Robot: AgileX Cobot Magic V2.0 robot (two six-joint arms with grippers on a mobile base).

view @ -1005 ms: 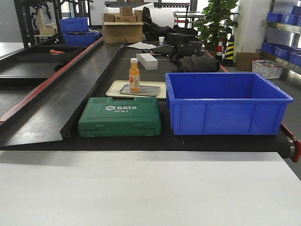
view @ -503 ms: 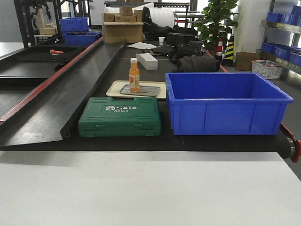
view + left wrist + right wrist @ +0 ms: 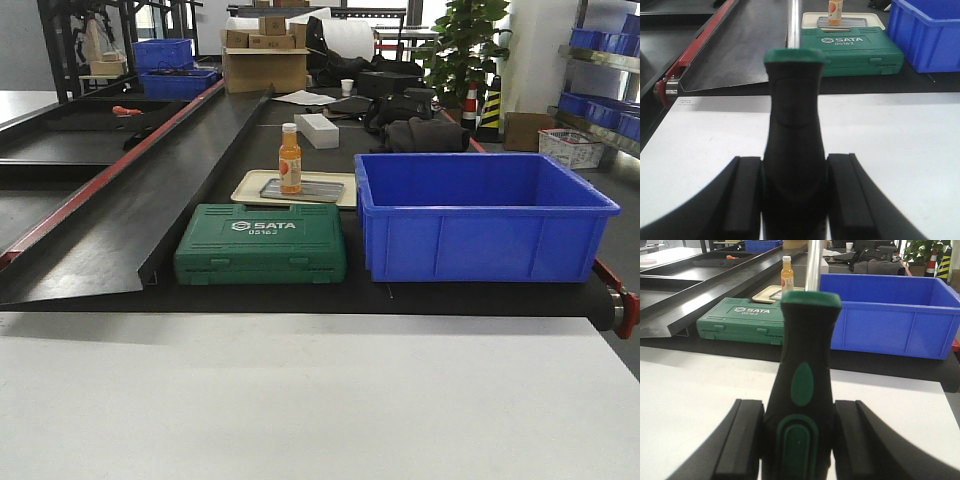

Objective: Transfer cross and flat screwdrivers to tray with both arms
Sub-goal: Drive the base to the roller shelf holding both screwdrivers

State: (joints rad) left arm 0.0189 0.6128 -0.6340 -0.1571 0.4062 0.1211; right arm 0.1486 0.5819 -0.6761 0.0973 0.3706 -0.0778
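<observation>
My left gripper point(image 3: 795, 167) is shut on a screwdriver point(image 3: 794, 100) with a black and green handle, its steel shaft pointing forward over the white table point(image 3: 900, 135). My right gripper point(image 3: 799, 410) is shut on a second screwdriver point(image 3: 807, 345) with a black handle and green inlays, shaft also pointing forward. Both tips are out of view, so I cannot tell cross from flat. The beige tray point(image 3: 245, 188) lies on the black bench behind the green case. It also shows in the left wrist view point(image 3: 810, 17) and the right wrist view point(image 3: 765, 292). Neither gripper shows in the front view.
A green SATA tool case point(image 3: 262, 243) sits in front of the tray. An orange bottle point(image 3: 290, 158) stands on a metal plate point(image 3: 320, 189) in the tray. A large blue bin point(image 3: 480, 215) is to the right. A black sloped ramp point(image 3: 130, 210) runs along the left.
The front view has shifted slightly, so the bench objects sit a little further right in frame. Nothing on the bench has moved relative to the rest.
</observation>
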